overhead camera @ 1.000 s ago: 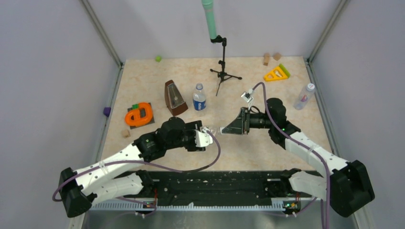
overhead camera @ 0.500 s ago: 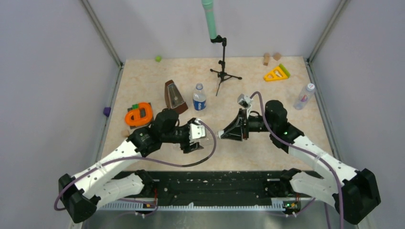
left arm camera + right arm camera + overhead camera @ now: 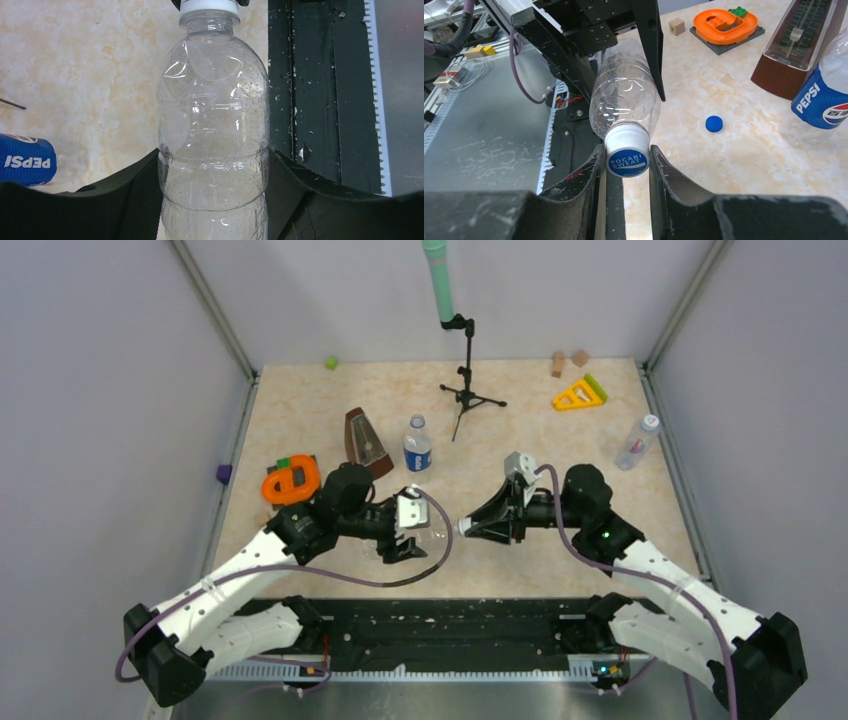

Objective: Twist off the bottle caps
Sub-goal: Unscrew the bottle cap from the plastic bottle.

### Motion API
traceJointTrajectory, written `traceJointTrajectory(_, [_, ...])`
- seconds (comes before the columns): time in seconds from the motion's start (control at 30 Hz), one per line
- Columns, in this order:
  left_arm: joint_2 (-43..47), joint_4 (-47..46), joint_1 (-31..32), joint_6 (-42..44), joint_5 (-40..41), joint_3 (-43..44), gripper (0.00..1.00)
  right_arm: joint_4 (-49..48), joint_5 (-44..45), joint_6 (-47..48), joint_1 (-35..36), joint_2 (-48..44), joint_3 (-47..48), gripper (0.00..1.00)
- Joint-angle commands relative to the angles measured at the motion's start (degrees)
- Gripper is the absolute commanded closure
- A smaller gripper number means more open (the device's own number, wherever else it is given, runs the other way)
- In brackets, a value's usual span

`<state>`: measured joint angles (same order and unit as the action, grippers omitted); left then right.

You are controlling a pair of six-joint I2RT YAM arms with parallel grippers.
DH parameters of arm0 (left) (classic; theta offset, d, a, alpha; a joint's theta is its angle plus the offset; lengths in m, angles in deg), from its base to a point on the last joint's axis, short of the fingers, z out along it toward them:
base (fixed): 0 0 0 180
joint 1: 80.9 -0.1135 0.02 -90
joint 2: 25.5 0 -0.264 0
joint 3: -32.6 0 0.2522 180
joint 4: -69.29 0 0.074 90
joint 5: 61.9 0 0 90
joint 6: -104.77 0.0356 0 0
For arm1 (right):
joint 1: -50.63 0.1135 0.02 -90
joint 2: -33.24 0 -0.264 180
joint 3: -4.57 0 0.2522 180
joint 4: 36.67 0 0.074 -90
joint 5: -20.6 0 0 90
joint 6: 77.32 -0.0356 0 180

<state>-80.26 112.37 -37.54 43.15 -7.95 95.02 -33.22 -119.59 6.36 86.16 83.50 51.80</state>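
clear bottle (image 3: 212,125) moved nearer | cap (image 3: 626,157): POCARI SWEAT | labelled bottle (image 3: 819,100): PEPSI

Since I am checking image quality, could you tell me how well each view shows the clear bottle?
Left wrist: clear bottle sharp, with bright reflections on its shoulder. Right wrist: the white cap is in focus, its print legible, no glare. Top external: even light, but the bottle is too transparent to make out clearly.
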Motion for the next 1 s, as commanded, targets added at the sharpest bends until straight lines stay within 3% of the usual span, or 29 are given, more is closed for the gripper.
traceJointTrajectory(0.0, [0.2, -4.2, 0.4, -0.5, -1.5, 2.8, 1.0, -5.1, 2.2, 0.5, 0.8, -0.2, -1.7, 0.85])
traceJointTrajectory(0.13, [-0.1, -5.5, 0.5, -1.1, 0.9, 2.0, 1.0, -9.8, 3.1, -3.6, 0.7, -0.2, -3.8, 0.78])
traceJointTrajectory(0.27, [0.4, -7.4, 0.7, -1.2, 2.0, 0.7, 1.0, -12.6, 5.3, -7.4, 0.9, -0.4, -5.6, 0.63])
traceJointTrajectory(0.47, [2.3, -10.9, 0.7, -1.5, 4.3, -2.3, 1.0, -16.9, 10.1, -14.9, 0.8, -0.8, -8.0, 0.49])
traceJointTrajectory(0.53, [3.1, -11.2, 0.7, 0.2, 2.1, -3.1, 1.0, -19.7, 8.5, -16.4, 0.8, -1.2, -9.0, 0.36])
traceJointTrajectory(0.6, [3.9, -12.4, 0.7, 0.1, 2.7, -4.1, 1.0, -24.9, 5.9, -18.3, 0.8, -2.3, -11.2, 0.06])
traceJointTrajectory(0.63, [4.1, -12.5, 0.7, 0.1, 3.3, -4.2, 1.0, -26.2, 7.4, -19.4, 0.8, -3.1, -12.1, 0.02])
traceJointTrajectory(0.83, [6.7, -14.8, 0.8, -0.3, 10.1, -5.7, 1.0, -14.0, 16.5, -17.1, 0.8, -6.0, -8.5, 0.01])
traceJointTrajectory(0.97, [10.2, -22.2, 0.9, -1.4, 15.3, -9.5, 1.0, -11.4, 23.4, -17.8, 0.8, -7.0, -6.5, 0.01])
